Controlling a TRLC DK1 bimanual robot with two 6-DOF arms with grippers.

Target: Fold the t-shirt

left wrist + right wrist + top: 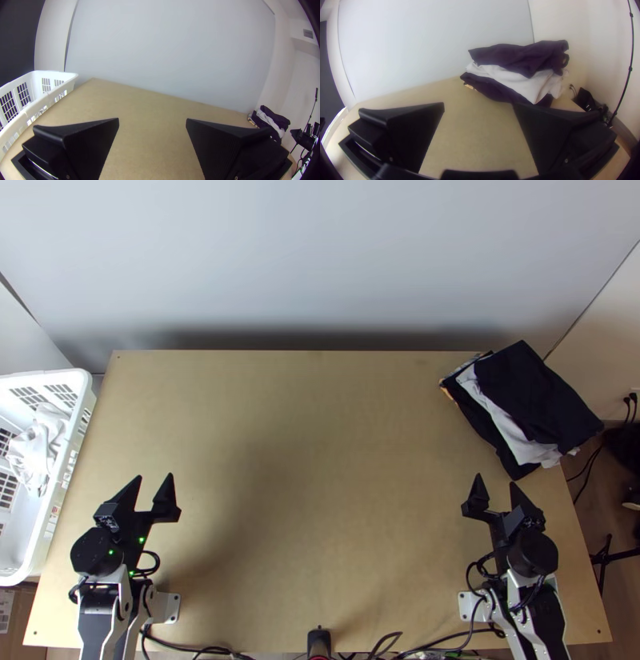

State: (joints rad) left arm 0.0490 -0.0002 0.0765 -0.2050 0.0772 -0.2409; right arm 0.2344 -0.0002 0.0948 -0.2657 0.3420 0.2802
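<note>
Seemingly it's fetching time: left hand [154,478] and right hand [496,480] wide, white cloth [38,448] to lift from the basket [46,520].

Taking 12 o'clock as the far edge of the table [470,133], the right gripper [495,481] has its flat black fingers [411,133] set apart. A stack of folded cloth [520,83], a light layer between dark layers, rests at 1 o'clock; a thin black pole [631,60] stands off the table at 2 o'clock, a white rim [335,126] at 9 o'clock.
</note>
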